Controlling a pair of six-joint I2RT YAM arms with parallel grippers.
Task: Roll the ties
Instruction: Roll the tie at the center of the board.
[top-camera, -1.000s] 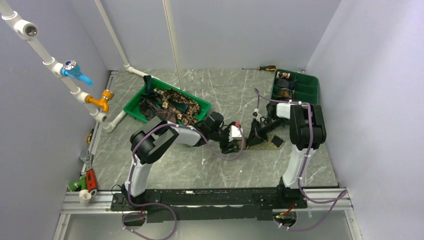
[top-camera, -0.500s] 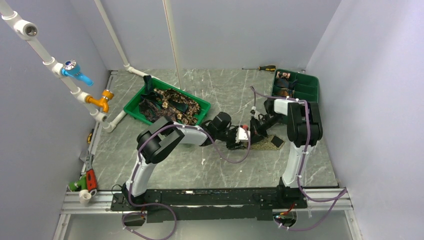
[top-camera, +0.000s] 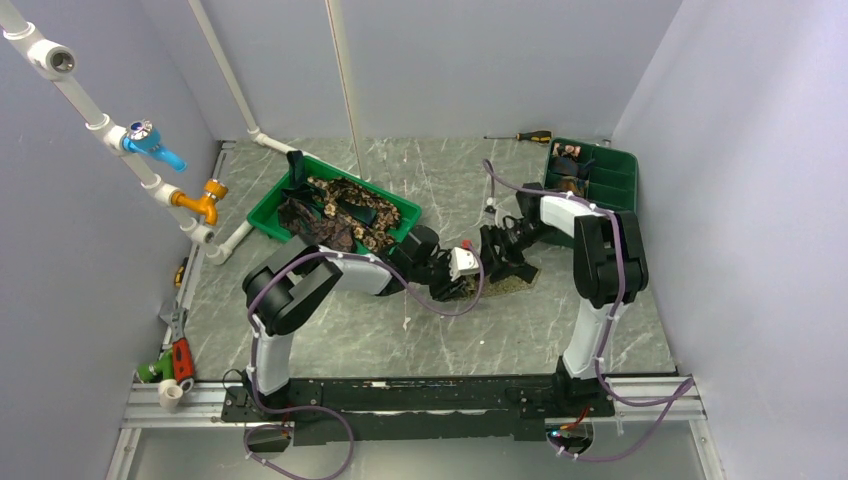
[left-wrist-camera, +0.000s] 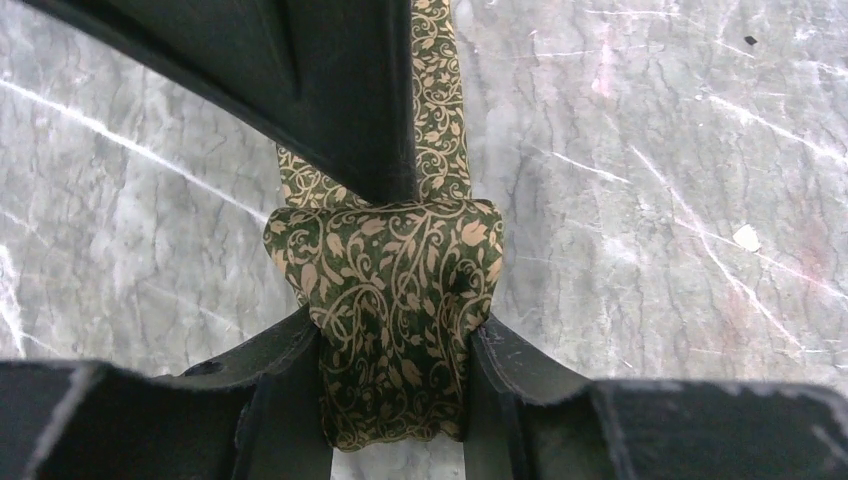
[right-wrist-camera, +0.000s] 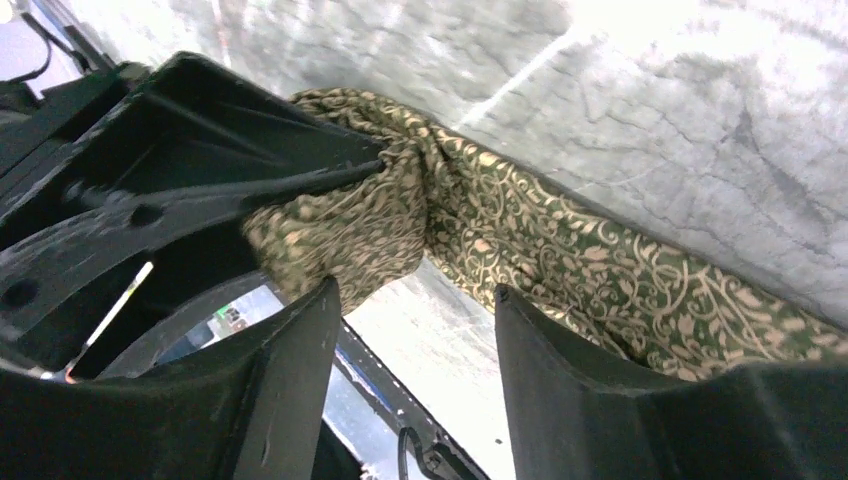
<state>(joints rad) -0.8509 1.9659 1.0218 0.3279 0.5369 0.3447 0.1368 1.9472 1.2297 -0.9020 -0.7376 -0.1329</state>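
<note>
Winding is in hand on one tie (left-wrist-camera: 385, 270), which lies near the middle of the counter (top-camera: 380, 330), somewhat toward its right edge. Nearest the near edge, the left tool (left-wrist-camera: 395, 340) is clenched on the start of the roll. Its two fingers press a short folded wad of the cloth from either side, and the fabric narrows where they squeeze.

Just beyond it, the right tool (right-wrist-camera: 412, 300) is released. Its jaws are spread with the cloth between them, and one finger reaches in over the strip right beside the wad. Past that, the unwound length runs flat along the counter, away from the left tool.

The cloth is dark green with a fine tan vine-and-leaf print. It looks thin and soft, and it puckers where it is pinched.

I judge the roll to be at its first turns. The next move calls for the right tool to take the strip close to the wad and lay on another turn, with the left letting go of the core just after the right closes. A slack grip would likely let it unfold.

Toward the far left corner, a green tray (top-camera: 262, 220) holds a heap of loose ties (top-camera: 340, 205). In the far right corner, a divided tray (top-camera: 612, 180) holds a few coils (top-camera: 568, 186).
</note>
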